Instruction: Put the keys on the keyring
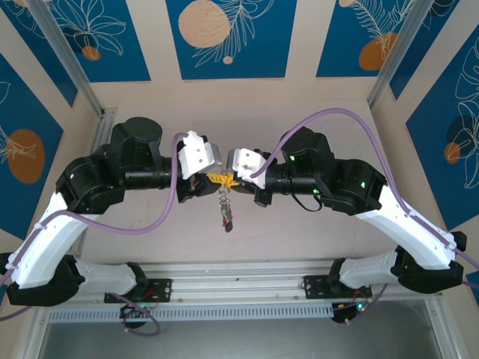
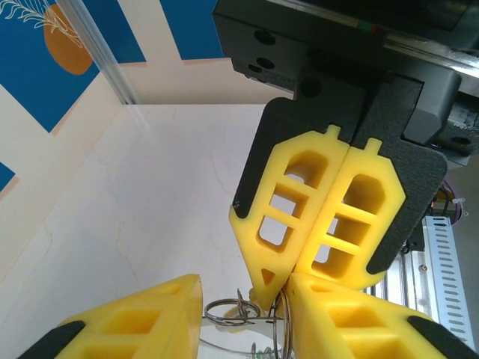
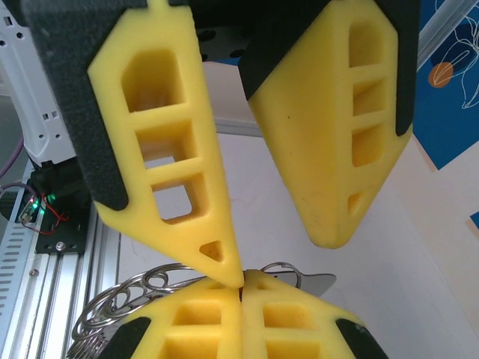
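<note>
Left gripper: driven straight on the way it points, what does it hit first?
The right gripper. Its shut fingers sit dead ahead of the left gripper, tips about touching, apparently pinching the rings between the left's open fingers. Depth is unclear, but there looks to be no free travel.

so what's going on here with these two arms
The two arms have met in mid-air above the table to work keys onto a ring. The right gripper is shut on the wire loops of the keyring and holds it up, with the keys dangling underneath. The left gripper has its jaws apart on either side of those loops and is not clamped on anything. Whether a key is threaded on cannot be told.
</note>
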Action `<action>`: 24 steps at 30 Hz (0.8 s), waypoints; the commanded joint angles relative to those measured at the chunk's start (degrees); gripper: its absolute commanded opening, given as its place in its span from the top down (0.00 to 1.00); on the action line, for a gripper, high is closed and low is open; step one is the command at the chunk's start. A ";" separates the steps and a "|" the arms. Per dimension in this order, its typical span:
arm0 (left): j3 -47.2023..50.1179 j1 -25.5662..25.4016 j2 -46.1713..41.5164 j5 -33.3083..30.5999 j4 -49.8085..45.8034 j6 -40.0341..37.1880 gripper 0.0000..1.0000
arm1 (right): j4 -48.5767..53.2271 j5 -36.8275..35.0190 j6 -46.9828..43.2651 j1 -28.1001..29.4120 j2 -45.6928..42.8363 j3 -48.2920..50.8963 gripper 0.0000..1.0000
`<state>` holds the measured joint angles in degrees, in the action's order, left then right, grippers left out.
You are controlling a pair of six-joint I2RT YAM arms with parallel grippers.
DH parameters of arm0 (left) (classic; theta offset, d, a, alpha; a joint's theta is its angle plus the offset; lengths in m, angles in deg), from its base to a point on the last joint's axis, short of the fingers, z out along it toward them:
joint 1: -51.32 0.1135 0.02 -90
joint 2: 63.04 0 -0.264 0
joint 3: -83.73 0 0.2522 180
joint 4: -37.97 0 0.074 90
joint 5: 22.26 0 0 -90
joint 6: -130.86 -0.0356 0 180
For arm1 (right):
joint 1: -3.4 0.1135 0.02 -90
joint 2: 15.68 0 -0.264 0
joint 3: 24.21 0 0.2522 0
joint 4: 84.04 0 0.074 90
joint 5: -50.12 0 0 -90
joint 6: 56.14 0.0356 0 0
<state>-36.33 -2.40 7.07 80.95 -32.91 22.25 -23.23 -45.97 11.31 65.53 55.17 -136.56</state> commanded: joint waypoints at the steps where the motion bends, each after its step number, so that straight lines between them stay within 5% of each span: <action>1: 0.00 -0.18 -0.59 -2.38 -2.03 -1.12 0.65 | -2.64 -0.22 -0.76 0.22 -0.62 -3.13 1.00; 11: 1.07 -0.20 -0.94 -3.28 -2.86 -1.38 0.72 | -2.87 0.04 -0.26 -0.67 -0.85 -2.28 1.00; 18: 1.10 -0.20 -0.48 -1.92 -2.98 -1.38 0.99 | -3.45 1.00 -0.06 -0.60 -0.89 -2.28 1.00; 24: 1.44 -0.17 -1.51 -0.15 -1.33 -1.68 1.00 | -5.06 1.53 1.04 -1.00 -2.90 -0.56 0.97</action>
<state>-35.59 -2.51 6.76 80.97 -34.24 20.81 -23.50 -46.93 11.38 64.55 55.28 -136.53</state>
